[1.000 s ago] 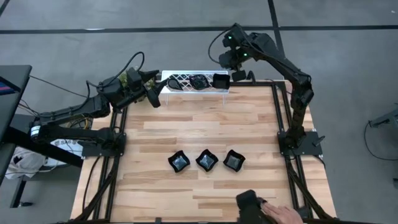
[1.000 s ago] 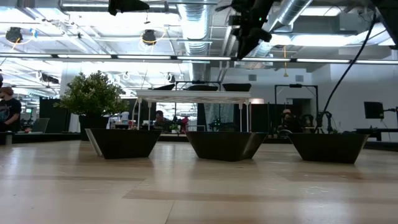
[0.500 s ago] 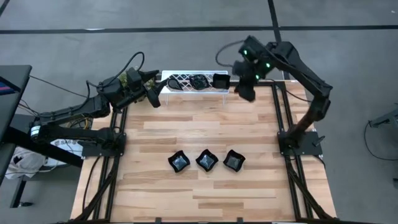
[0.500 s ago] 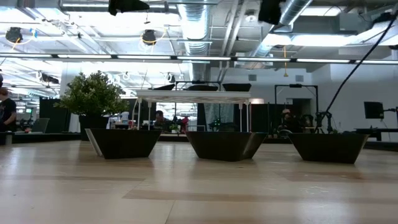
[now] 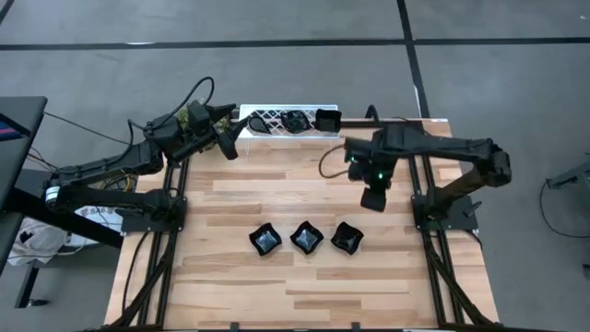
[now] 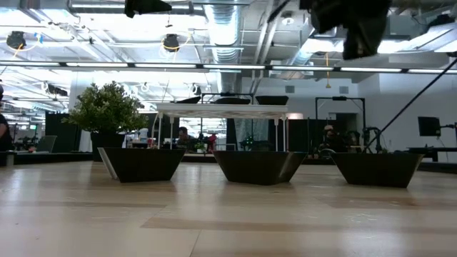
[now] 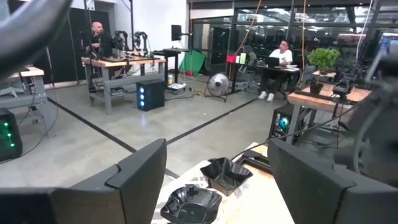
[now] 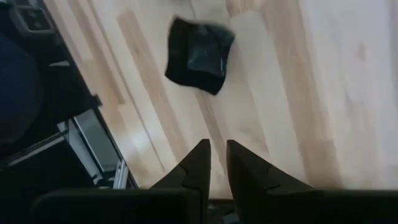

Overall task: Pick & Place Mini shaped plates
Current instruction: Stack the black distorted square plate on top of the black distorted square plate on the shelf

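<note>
Three wavy square plates point(image 5: 304, 238) in row mid-desk point(image 5: 277, 184), more on white rack point(image 5: 277, 121) at far edge. Glossy, stiff, likely light and slippery: pinch raised rim. Right gripper point(image 5: 373, 199) swung from rack toward right plate point(image 8: 199, 53), fingers nearly together, empty. Left gripper point(image 5: 226, 146) unmoved beside rack, fingers spread.
</note>
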